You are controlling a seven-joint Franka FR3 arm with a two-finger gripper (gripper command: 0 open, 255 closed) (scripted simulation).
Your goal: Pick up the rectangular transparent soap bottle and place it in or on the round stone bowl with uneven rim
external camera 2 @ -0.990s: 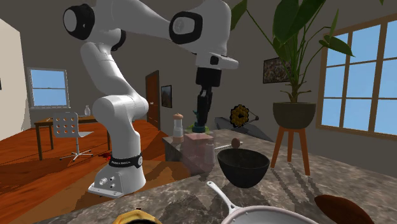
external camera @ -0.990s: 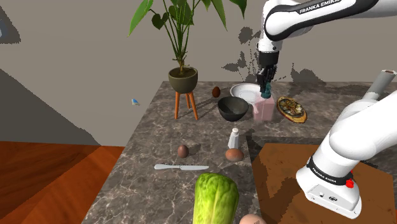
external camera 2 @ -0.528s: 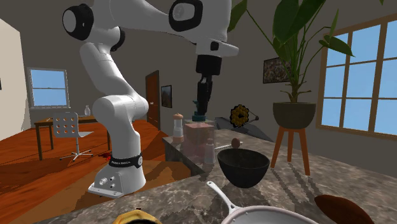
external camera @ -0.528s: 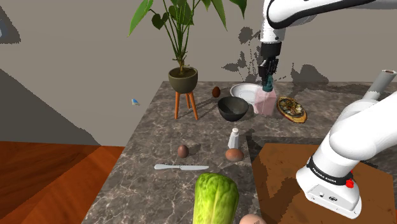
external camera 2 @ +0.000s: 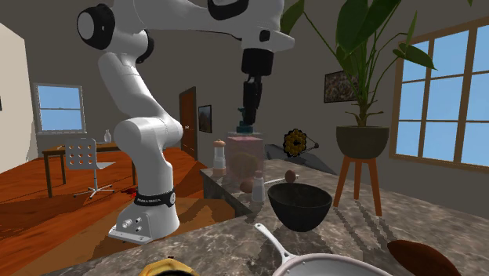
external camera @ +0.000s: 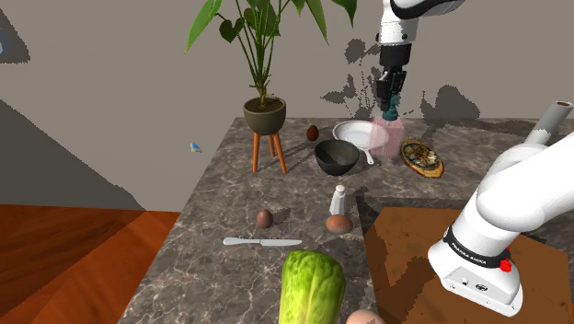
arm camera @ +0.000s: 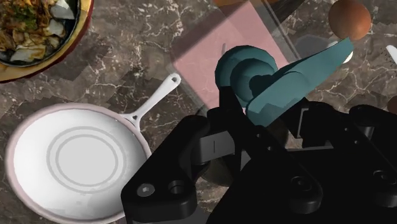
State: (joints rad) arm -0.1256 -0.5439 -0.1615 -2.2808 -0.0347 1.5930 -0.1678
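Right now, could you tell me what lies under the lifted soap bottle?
Under the soap bottle, seen through its pink body, is marbled countertop; the white pan lies beside. The gripper covers what is beneath the pump end.

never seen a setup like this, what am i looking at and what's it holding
This is a white robot arm with a black two-finger gripper, drawn by a simulator. One picture looks from beside its base, one from across the counter, one from a camera on the hand. On the counter are a dark bowl, a white pan, a plate of food, a knife, an egg and a potted plant. The gripper is shut on the teal pump of a see-through pinkish soap bottle, holding it above the counter.
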